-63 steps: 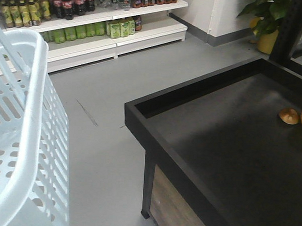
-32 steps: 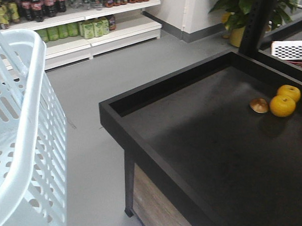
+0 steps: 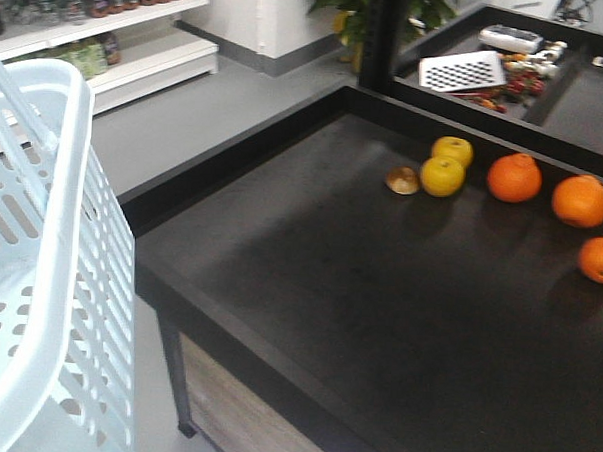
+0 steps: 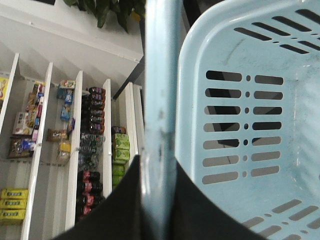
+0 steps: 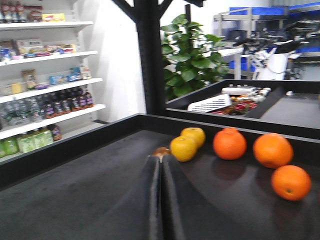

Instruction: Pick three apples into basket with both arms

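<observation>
A sliver of a red apple shows at the right edge of the right wrist view. The pale blue slotted basket [image 3: 39, 275] fills the left of the front view, hanging beside the black table. In the left wrist view my left gripper [image 4: 159, 170] is shut on the basket's hoop handle [image 4: 159, 90], with the basket's slotted wall [image 4: 250, 125] to the right. My right gripper [image 5: 161, 159] is shut with nothing in it, low over the dark tabletop and pointing toward a small brown item [image 5: 161, 150].
The black rimmed display table [image 3: 309, 286] holds a red apple, three oranges [image 3: 514, 177], two yellow fruits [image 3: 443, 176] and a brown item [image 3: 402, 180]. A second bin behind holds a white perforated tray [image 3: 462, 71]. Shelves of bottles [image 3: 90, 27] line the far wall; a potted plant [image 5: 190, 60] stands behind a black post.
The front view has swung to the right: the shelves slid off to the left, and the table with its fruit and the back bin came into view. The basket keeps its place in the frame.
</observation>
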Controlling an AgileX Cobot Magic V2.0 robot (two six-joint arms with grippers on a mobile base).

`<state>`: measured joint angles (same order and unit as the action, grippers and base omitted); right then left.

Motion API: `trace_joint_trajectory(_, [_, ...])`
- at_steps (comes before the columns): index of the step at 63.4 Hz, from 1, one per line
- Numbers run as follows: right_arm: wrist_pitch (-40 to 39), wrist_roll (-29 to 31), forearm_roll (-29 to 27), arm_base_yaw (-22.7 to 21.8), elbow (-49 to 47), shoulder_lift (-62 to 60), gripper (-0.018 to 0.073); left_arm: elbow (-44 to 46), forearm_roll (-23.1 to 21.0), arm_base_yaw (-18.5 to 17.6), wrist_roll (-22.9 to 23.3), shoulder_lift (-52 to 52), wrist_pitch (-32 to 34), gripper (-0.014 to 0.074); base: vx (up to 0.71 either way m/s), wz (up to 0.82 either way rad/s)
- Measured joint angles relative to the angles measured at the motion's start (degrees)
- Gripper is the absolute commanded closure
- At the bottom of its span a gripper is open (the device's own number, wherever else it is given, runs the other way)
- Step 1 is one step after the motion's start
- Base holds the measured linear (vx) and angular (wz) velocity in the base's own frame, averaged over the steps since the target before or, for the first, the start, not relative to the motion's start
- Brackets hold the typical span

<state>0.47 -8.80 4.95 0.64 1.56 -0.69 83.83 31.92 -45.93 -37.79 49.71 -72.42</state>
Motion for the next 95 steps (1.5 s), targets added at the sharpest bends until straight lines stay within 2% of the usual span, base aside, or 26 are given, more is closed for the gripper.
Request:
trace_joint_trajectory(33, [0.0,0.0,0.0,0.0,0.0,0.0,0.0568,0.0,-0.2,0.0,0.0,0.2,0.2,0.0603,-0.01,-0.37])
trace_joint_trajectory(95, [0.0,0.0,0.0,0.0,0.0,0.0,0.0568,0.0,-1.3,0.0,-0.1,-0.1,0.1,0.0603,0.00,0.00])
